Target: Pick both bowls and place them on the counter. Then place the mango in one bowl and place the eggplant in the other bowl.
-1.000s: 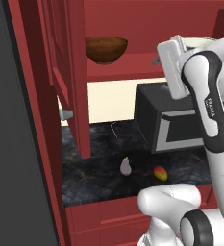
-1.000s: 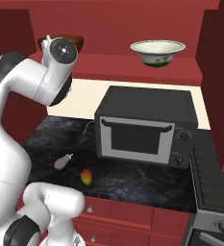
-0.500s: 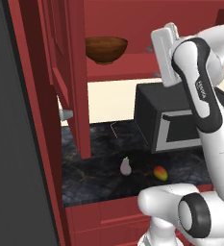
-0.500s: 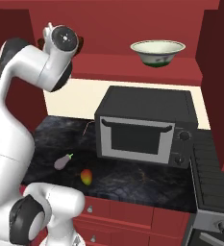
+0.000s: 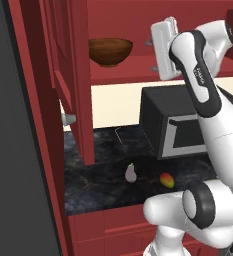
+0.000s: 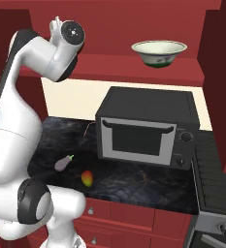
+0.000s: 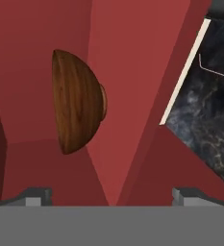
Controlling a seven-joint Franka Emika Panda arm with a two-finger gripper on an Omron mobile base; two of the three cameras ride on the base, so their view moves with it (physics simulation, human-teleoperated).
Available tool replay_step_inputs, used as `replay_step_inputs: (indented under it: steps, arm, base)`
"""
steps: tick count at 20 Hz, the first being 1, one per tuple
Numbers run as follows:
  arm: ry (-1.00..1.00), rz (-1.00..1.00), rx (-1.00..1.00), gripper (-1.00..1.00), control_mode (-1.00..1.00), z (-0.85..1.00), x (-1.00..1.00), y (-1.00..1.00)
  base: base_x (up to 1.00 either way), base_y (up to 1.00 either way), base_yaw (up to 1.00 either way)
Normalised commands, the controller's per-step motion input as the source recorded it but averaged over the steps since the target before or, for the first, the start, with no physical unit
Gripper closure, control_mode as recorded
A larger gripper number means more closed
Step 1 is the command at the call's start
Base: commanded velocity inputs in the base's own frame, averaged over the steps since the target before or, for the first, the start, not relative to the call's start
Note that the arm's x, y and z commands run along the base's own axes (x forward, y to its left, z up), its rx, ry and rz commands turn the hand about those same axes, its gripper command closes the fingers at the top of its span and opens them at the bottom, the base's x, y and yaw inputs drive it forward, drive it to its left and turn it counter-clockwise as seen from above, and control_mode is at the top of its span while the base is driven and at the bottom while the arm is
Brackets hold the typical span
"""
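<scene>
Gripper (image 7: 111, 199) open wide, aimed at wood bowl (image 7: 77, 102) on shelf (image 5: 138, 75). Risks knocking bowl off with a misaligned reach.

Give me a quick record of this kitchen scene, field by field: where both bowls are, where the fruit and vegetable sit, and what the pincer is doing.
wooden bowl: glossy dark brown wood bowl upright on the red shelf board
cream bowl: cream-white bowl with green band on the shelf above the black microwave
mango: red-orange oval mango on the dark marble counter
eggplant: pale lavender eggplant on the counter, beside the mango, apart from it
pincer: pincer open, raised at shelf height, facing the wooden bowl, holding nothing
task progress: no bowl on the counter yet
</scene>
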Motion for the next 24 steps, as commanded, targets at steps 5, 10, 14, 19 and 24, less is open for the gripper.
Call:
replay_step_inputs:
  steps: [5, 10, 14, 19, 24]
  arm:
    - [0.0, 0.0, 0.09, -1.0, -1.0, 0.0, 0.47, 0.1]
    - [0.0, 0.0, 0.0, -1.0, -1.0, 0.0, 0.36, 0.16]
    - [0.0, 0.0, 0.0, -1.0, -1.0, 0.0, 0.27, 0.17]
    - [0.01, 0.0, 0.0, -1.0, -1.0, -0.03, 0.35, 0.12]
    - [0.01, 0.0, 0.0, -1.0, -1.0, -0.02, 0.39, 0.05]
  base:
    - [0.0, 0.0, 0.0]
    - [0.0, 0.0, 0.0]
    - [0.0, 0.0, 0.0]
    - [0.0, 0.0, 0.0]
    - [0.0, 0.0, 0.0]
